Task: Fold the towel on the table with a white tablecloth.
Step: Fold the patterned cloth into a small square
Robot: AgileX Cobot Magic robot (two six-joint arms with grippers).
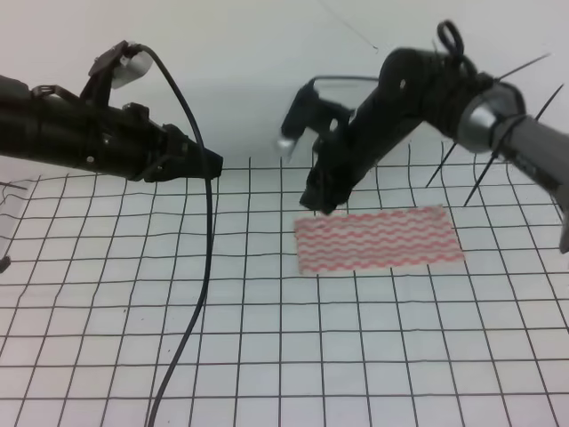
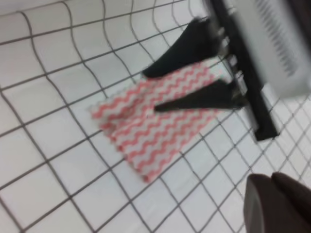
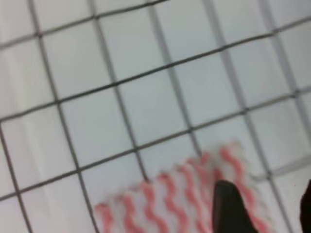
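Observation:
The towel, pink-red and white with wavy stripes, lies folded over into a long strip on the white gridded tablecloth of the table, right of centre. My right gripper hangs open just over the towel's far left corner. In the right wrist view, one dark finger is over that corner of the towel. The left wrist view shows the towel with the right gripper's two spread fingers above it. My left gripper is held in the air at the left, away from the towel, its fingertips together and holding nothing.
A black cable hangs from the left arm down across the tablecloth to the front edge. Thin black rods stick out behind the right arm. A pale wall stands beyond the table's far edge.

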